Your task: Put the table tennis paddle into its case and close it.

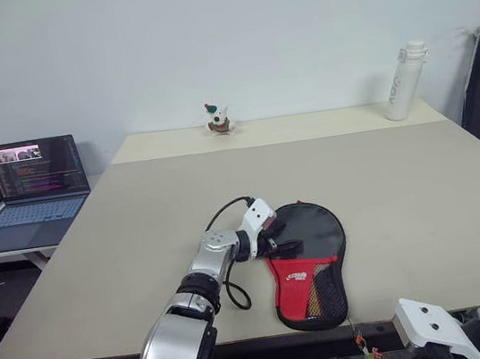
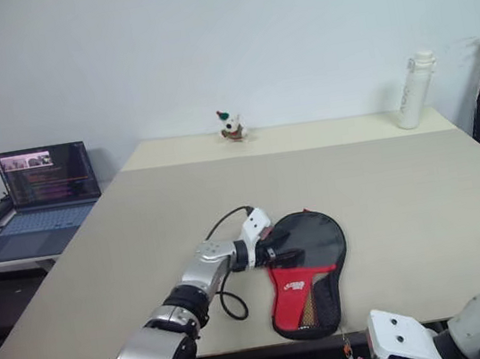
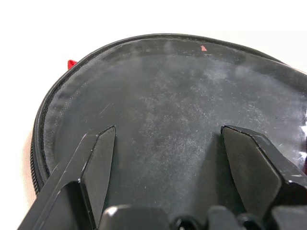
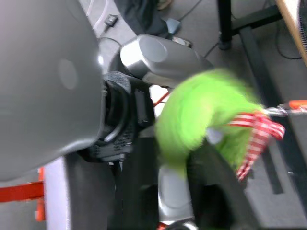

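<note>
Left gripper spread on soft case; pom-pom seemingly fuzzy.

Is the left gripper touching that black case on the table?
Touching: the left wrist view shows the left gripper spread open, fingers pressed on the case.

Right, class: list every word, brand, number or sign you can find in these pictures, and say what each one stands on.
White logo on the red panel of the case: too small to read.
Laptop screen: lines of text and a small picture, too small to read.
Bottle: a faint grey mark down its side, not readable.
Nothing can be quoted word for word.
</note>
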Robot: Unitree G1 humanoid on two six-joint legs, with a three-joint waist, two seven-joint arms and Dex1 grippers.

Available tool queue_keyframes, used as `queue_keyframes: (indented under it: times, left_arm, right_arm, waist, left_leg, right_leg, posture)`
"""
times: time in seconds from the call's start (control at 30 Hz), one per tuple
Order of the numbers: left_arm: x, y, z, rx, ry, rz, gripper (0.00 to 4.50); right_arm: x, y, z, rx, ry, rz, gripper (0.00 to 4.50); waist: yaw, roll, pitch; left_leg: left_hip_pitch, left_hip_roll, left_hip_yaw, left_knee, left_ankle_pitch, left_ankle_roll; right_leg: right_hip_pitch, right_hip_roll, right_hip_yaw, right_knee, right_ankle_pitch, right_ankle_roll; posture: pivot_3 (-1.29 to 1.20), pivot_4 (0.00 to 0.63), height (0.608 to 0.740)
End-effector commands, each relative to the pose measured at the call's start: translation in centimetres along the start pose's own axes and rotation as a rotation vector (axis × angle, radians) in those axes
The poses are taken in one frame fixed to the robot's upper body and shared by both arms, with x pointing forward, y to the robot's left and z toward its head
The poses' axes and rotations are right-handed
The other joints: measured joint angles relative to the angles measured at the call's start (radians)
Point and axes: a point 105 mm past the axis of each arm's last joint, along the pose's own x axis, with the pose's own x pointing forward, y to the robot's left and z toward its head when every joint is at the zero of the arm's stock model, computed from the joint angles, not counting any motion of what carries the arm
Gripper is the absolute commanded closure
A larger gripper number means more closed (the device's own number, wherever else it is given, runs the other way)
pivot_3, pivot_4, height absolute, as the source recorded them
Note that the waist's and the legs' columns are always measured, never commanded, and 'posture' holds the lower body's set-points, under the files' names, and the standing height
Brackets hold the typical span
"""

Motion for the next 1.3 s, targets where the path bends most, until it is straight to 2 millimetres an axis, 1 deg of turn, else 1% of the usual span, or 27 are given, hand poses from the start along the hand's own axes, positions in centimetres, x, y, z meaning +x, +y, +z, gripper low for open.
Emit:
queue_keyframes:
  times: [0.03,0.1,0.13,0.2,0.27,0.33,0.4,0.5,0.6,0.67,0.77,0.83,0.9,0.93,1.0,1.03,1.1,1.13,1.17,1.23,1.27,1.3]
  left_arm:
    - [0.5,-1.4,-3.2,-0.042,0.121,-0.030,0.68]
    - [0.7,-1.5,-2.9,-0.063,0.102,-0.031,0.68]
    - [0.7,-1.5,-2.8,-0.066,0.094,-0.032,0.68]
    - [0.7,-1.6,-2.5,-0.062,0.079,-0.039,0.68]
    - [0.2,-1.5,-2.1,-0.054,0.050,-0.055,0.68]
    - [-0.3,-1.5,-1.8,-0.046,0.032,-0.063,0.68]
    - [-1.5,-1.0,-1.6,-0.025,0.013,-0.050,0.68]
    - [-3.5,-0.6,-1.1,0.001,-0.021,-0.038,0.68]
    - [-4.9,-0.9,-0.2,0.020,-0.061,-0.033,0.68]
    - [-6.2,-1.2,0.8,0.032,-0.100,-0.028,0.68]
    - [-7.7,-1.7,2.2,0.038,-0.149,-0.017,0.68]
    - [-9.5,-2.1,3.3,0.056,-0.181,0.000,0.68]
    - [-10.7,-2.3,3.9,0.071,-0.189,0.026,0.68]
    - [-10.9,-2.4,4.1,0.070,-0.190,0.041,0.68]
    - [-11.9,-2.4,4.2,0.058,-0.184,0.065,0.68]
    - [-12.4,-2.4,4.1,0.051,-0.179,0.086,0.52]
    - [-12.7,-2.5,3.9,0.046,-0.164,0.112,0.11]
    - [-12.9,-2.6,3.6,0.047,-0.154,0.126,0.00]
    - [-12.7,-2.8,3.5,0.048,-0.147,0.132,0.00]
    - [-12.9,-2.5,3.2,0.076,-0.138,0.192,0.00]
    - [-12.6,-2.4,3.3,0.085,-0.137,0.207,0.00]
    - [-12.6,-2.7,3.1,0.089,-0.133,0.196,0.00]
  right_arm:
    - [-0.6,0.4,1.4,-0.034,-0.032,-0.007,2.84]
    - [-1.5,-0.6,2.3,-0.028,-0.069,-0.060,2.84]
    - [-2.1,-1.6,3.0,-0.032,-0.100,-0.112,2.84]
    - [-3.2,-3.9,4.3,-0.043,-0.151,-0.205,2.84]
    - [-4.7,-6.8,5.5,-0.055,-0.212,-0.325,2.84]
    - [-5.7,-8.4,6.0,-0.060,-0.238,-0.389,2.84]
    - [-6.9,-9.4,6.2,-0.083,-0.258,-0.446,2.84]
    - [-8.1,-10.1,5.9,-0.117,-0.280,-0.491,2.84]
    - [-8.9,-11.2,5.8,-0.145,-0.311,-0.528,2.84]
    - [-9.2,-12.2,6.1,-0.170,-0.356,-0.546,2.84]
    - [-9.7,-13.2,5.9,-0.185,-0.394,-0.548,2.84]
    - [-10.5,-14.9,5.9,-0.175,-0.413,-0.585,2.84]
    - [-11.0,-16.3,5.7,-0.177,-0.406,-0.617,2.84]
    - [-11.2,-16.9,5.5,-0.176,-0.400,-0.628,2.84]
    - [-11.4,-18.4,5.3,-0.162,-0.405,-0.650,2.46]
    - [-11.3,-19.1,5.0,-0.157,-0.389,-0.655,2.26]
    - [-11.2,-20.1,4.2,-0.158,-0.354,-0.668,1.62]
    - [-11.3,-20.6,3.7,-0.157,-0.335,-0.675,1.21]
    - [-11.5,-21.0,3.3,-0.155,-0.324,-0.681,0.89]
    - [-12.2,-21.9,2.9,-0.156,-0.307,-0.712,0.16]
    - [-12.6,-22.2,2.7,-0.156,-0.302,-0.725,0.05]
    - [-13.2,-22.7,2.5,-0.161,-0.290,-0.754,0.05]
  waist:
    - [0.000,0.000,0.000]
    - [0.000,0.000,0.000]
    - [0.000,-0.001,0.000]
    - [-0.001,-0.002,0.000]
    - [-0.002,-0.002,0.000]
    - [-0.001,-0.002,0.000]
    - [-0.001,-0.002,0.000]
    - [-0.010,-0.002,0.000]
    - [-0.020,-0.002,0.000]
    - [-0.026,-0.002,0.001]
    - [-0.030,-0.002,0.003]
    - [-0.035,-0.002,0.004]
    - [-0.041,-0.002,0.004]
    - [-0.042,-0.001,0.004]
    - [-0.043,-0.001,0.004]
    - [-0.044,-0.001,0.004]
    - [-0.044,0.000,0.005]
    - [-0.044,0.000,0.005]
    - [-0.044,0.000,0.005]
    - [-0.041,0.001,0.006]
    - [-0.041,0.002,0.007]
    - [-0.041,0.003,0.008]
  left_leg:
    - [0.000,0.000,0.000,0.000,0.000,0.000]
    - [0.000,0.000,0.000,0.000,0.000,0.000]
    - [0.000,0.000,0.000,0.000,0.000,0.000]
    - [0.000,0.000,0.000,0.001,0.000,0.000]
    - [0.000,0.000,0.001,0.001,0.000,0.000]
    - [-0.001,0.001,0.001,0.000,0.000,0.000]
    - [-0.003,0.001,0.001,-0.001,0.000,0.001]
    - [-0.007,0.001,0.002,-0.002,-0.003,0.002]
    - [-0.008,0.002,0.002,-0.003,-0.003,0.003]
    - [-0.008,0.003,0.003,-0.003,-0.003,0.003]
    - [-0.008,0.004,0.004,-0.002,-0.003,0.003]
    - [-0.008,0.004,0.004,-0.001,-0.003,0.003]
    - [-0.008,0.004,0.005,-0.001,-0.003,0.003]
    - [-0.008,0.004,0.005,-0.001,-0.003,0.003]
    - [-0.007,0.004,0.005,-0.001,-0.003,0.003]
    - [-0.007,0.004,0.005,-0.001,-0.003,0.003]
    - [-0.008,0.004,0.006,-0.002,-0.003,0.003]
    - [-0.008,0.004,0.006,-0.002,-0.003,0.003]
    - [-0.009,0.004,0.006,-0.002,-0.003,0.003]
    - [-0.009,0.004,0.007,-0.002,-0.003,0.003]
    - [-0.009,0.004,0.007,-0.002,-0.003,0.003]
    - [-0.009,0.003,0.007,-0.001,-0.003,0.003]
  right_leg:
    - [0.000,0.000,0.000,0.000,0.000,0.000]
    - [0.000,0.000,0.000,0.000,-0.002,-0.003]
    - [0.000,0.000,0.000,0.000,-0.002,-0.003]
    - [0.001,0.000,0.000,0.000,-0.002,-0.003]
    - [0.001,0.000,0.001,0.000,-0.002,-0.003]
    - [0.000,0.000,0.000,0.000,-0.002,-0.003]
    - [-0.002,0.000,0.000,0.000,0.000,0.000]
    - [-0.008,0.001,0.002,0.002,-0.003,0.000]
    - [-0.011,0.002,0.002,0.004,-0.003,-0.001]
    - [-0.012,0.003,0.003,0.004,-0.003,-0.001]
    - [-0.013,0.004,0.004,0.005,-0.003,-0.001]
    - [-0.013,0.004,0.004,0.006,-0.002,-0.001]
    - [-0.013,0.004,0.005,0.006,-0.002,-0.002]
    - [-0.013,0.003,0.005,0.006,-0.001,-0.002]
    - [-0.013,0.003,0.005,0.006,-0.001,-0.002]
    - [-0.013,0.004,0.005,0.006,-0.001,-0.002]
    - [-0.014,0.004,0.006,0.006,-0.002,-0.002]
    - [-0.014,0.004,0.006,0.006,-0.002,-0.002]
    - [-0.015,0.004,0.006,0.006,-0.002,-0.002]
    - [-0.015,0.003,0.006,0.006,-0.001,-0.002]
    - [-0.016,0.003,0.007,0.006,-0.001,-0.002]
    - [-0.016,0.003,0.007,0.006,-0.001,-0.002]
  posture:
    - [0.00,0.150,0.740]
    - [0.00,0.150,0.740]
    - [0.00,0.150,0.740]
    - [0.00,0.150,0.740]
    - [0.00,0.150,0.740]
    - [0.00,0.150,0.740]
    - [0.00,0.150,0.740]
    - [0.00,0.150,0.740]
    - [0.00,0.150,0.740]
    - [0.00,0.150,0.740]
    - [0.00,0.150,0.740]
    - [0.00,0.150,0.740]
    - [0.00,0.150,0.740]
    - [0.00,0.150,0.740]
    - [0.00,0.150,0.740]
    - [0.00,0.150,0.740]
    - [0.00,0.150,0.740]
    - [0.00,0.150,0.740]
    - [0.00,0.150,0.740]
    - [0.00,0.150,0.740]
    - [0.00,0.150,0.740]
    - [0.00,0.150,0.740]
